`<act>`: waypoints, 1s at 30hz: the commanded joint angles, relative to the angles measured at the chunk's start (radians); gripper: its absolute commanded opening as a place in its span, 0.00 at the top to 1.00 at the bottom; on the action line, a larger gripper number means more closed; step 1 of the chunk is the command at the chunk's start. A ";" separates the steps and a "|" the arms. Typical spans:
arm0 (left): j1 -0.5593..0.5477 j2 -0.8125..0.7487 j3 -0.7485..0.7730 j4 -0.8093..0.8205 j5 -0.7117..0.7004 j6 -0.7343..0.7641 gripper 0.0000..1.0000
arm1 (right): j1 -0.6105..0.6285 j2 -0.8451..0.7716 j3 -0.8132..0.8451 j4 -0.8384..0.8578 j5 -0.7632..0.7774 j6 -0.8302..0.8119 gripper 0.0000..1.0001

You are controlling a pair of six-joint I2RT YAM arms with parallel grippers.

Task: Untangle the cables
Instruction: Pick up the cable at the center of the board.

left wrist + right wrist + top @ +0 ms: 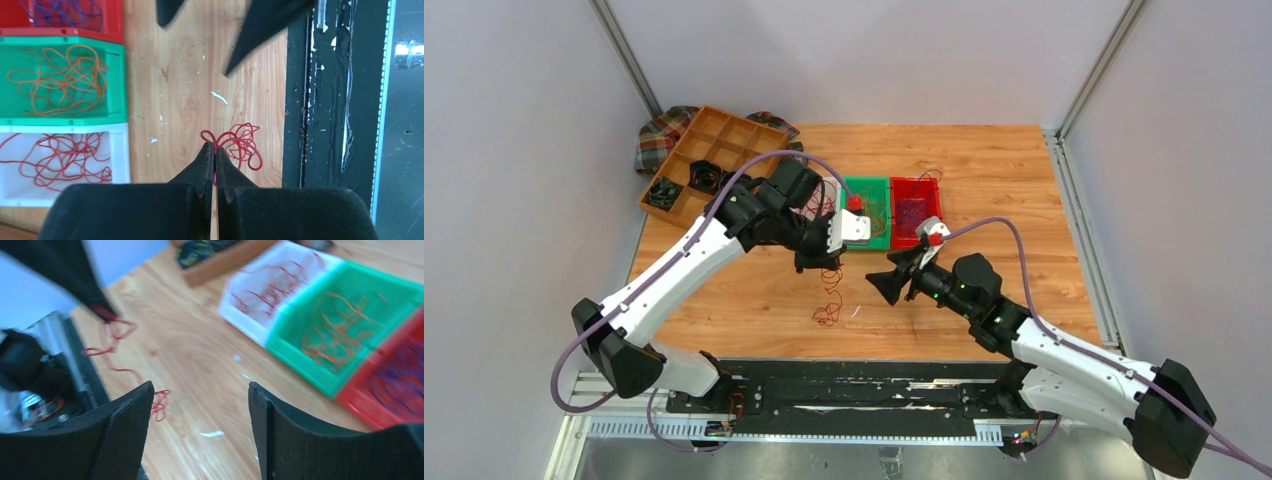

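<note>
My left gripper [817,263] is shut on a thin red wire [828,300] that hangs from it down to a small coil on the wooden table. In the left wrist view the closed tips [215,148] pinch the wire above its loops [241,145]. My right gripper [886,283] is open and empty just right of the hanging wire. In the right wrist view [200,390] the red wire [117,331] trails to the left. Red wires lie in the white bin [118,155], orange wires in the green bin [112,75] and purple wires in the red bin [116,20].
The three bins stand side by side at mid-table: green [869,190], red [916,187] and white, mostly hidden under my left arm. A wooden divided tray [714,155] with black coiled bundles and a plaid cloth [662,130] sit far left. A black rail [854,385] runs along the near edge.
</note>
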 commanded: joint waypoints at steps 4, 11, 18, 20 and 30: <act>-0.002 -0.040 0.151 -0.130 0.002 -0.005 0.99 | 0.145 0.105 0.145 0.171 -0.269 -0.128 0.30; -0.002 -0.058 0.252 -0.186 0.038 -0.030 0.99 | 0.169 0.257 0.238 0.192 -0.235 -0.139 0.36; -0.003 -0.062 0.360 -0.219 0.056 -0.039 1.00 | 0.179 0.348 0.308 0.206 -0.247 -0.115 0.56; -0.003 -0.057 0.404 -0.228 0.058 -0.048 1.00 | 0.185 0.374 0.320 0.202 -0.249 -0.101 0.61; -0.003 -0.076 0.562 -0.235 0.068 -0.087 1.00 | 0.264 0.461 0.309 0.300 -0.159 -0.052 0.74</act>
